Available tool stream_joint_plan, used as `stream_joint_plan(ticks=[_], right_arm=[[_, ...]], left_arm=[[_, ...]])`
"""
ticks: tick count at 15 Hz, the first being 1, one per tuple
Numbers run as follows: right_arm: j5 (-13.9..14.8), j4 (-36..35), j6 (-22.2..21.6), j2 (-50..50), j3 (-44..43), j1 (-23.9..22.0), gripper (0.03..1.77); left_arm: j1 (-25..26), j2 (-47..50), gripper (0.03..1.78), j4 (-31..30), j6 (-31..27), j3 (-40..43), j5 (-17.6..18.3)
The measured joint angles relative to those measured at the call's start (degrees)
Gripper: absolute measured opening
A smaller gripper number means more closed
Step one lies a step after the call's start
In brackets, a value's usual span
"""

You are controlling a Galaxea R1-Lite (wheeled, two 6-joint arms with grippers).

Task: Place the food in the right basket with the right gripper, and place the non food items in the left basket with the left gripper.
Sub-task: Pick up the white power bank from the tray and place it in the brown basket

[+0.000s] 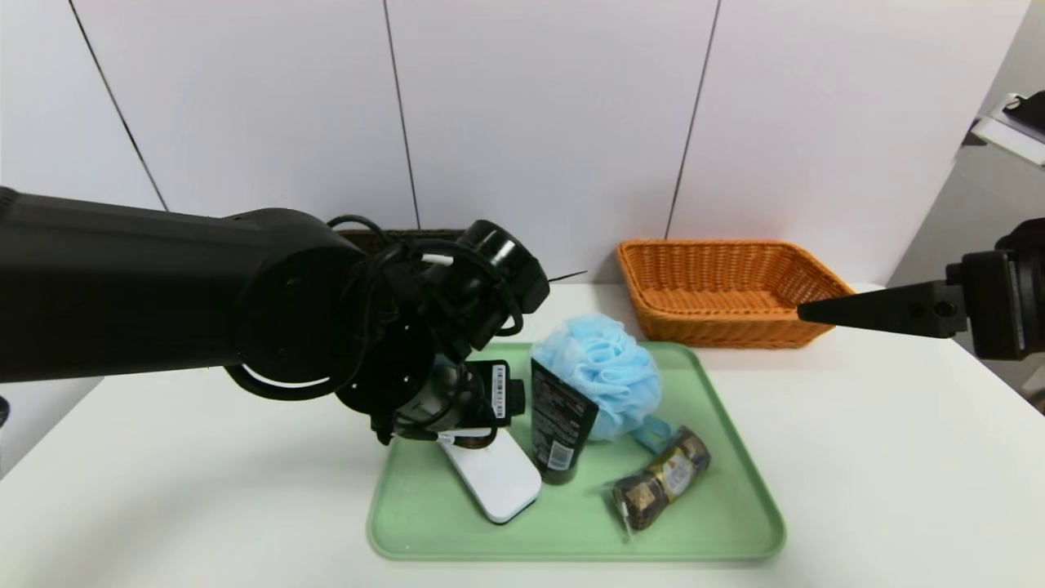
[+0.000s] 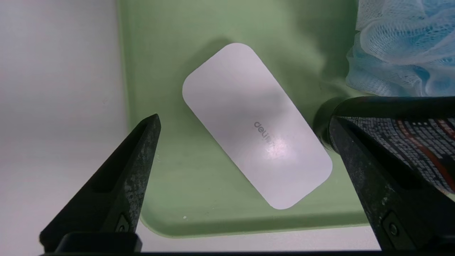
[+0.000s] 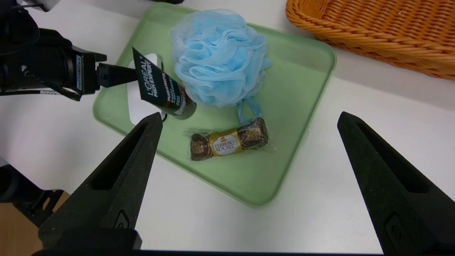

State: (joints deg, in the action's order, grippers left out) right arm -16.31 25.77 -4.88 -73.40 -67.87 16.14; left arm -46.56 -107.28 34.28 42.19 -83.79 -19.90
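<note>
Fingers of the left gripper stood wide apart over the white case, which lay flat and slantwise on the green tray, at centre frame in the left wrist view and lower centre in the head view. It looked rigid, smooth and light, probably slippery, so a grip across its narrow sides near the middle seemed safest. Just beside it stood the black tube, leaning on the blue bath sponge; one finger was close to the tube and might knock it. The chocolate pack lay at the tray's lower right. The right gripper hovered at the right edge of the head view near the orange basket, fingers apart and empty.
</note>
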Motion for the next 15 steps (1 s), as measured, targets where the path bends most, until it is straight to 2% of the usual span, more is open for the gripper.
stream_joint_plan(ticks=[8,15], right_arm=[[-0.1,-0.3,0.0,0.0,1.6,-0.6,1.7],[-0.3,-0.3,-0.1,0.0,1.9,-0.6,1.7]], left_arm=[[0.0,-3.9,1.69,3.3,6.8,-0.8,0.9],[0.1,-5.3,1.69,3.5,7.8,-2.8,2.3]])
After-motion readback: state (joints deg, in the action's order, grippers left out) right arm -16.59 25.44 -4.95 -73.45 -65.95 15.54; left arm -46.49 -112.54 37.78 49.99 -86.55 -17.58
